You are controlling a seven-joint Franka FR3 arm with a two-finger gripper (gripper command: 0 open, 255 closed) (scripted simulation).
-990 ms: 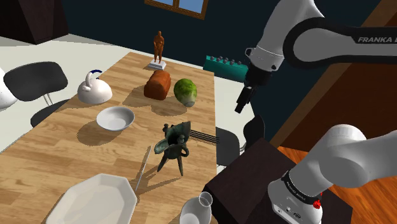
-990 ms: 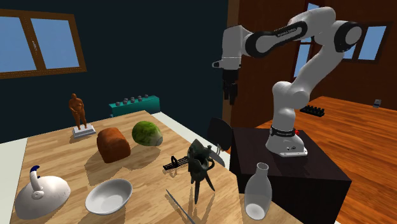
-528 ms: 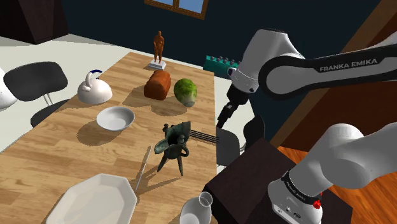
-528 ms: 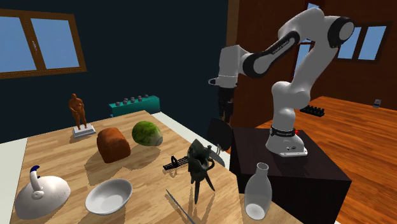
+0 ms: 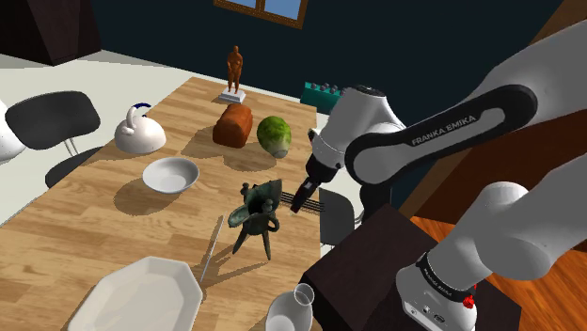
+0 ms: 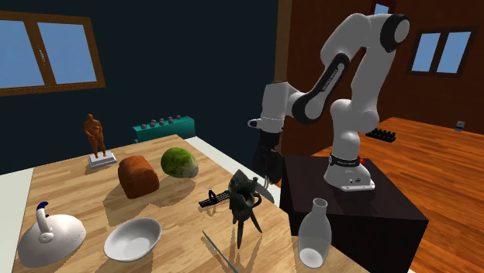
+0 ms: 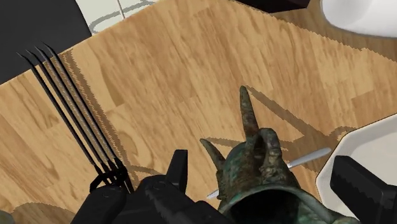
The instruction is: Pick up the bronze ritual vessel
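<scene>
The white Franka arm rises from its base, folds sharply at the elbow and slopes forward and down, the wrist angled so that the black claw points downward at a slant, its two fingers spread apart and clasping nothing.

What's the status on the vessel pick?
Gripper close by vessel, jaws open, holding nothing. Vessel upright on its legs, untouched. Fork lies alongside, not blocking.

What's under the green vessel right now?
Bare wooden table shows between the legs of the vessel. A thin pale rod lies beside it; the vessel covers its middle in the wrist view.
</scene>
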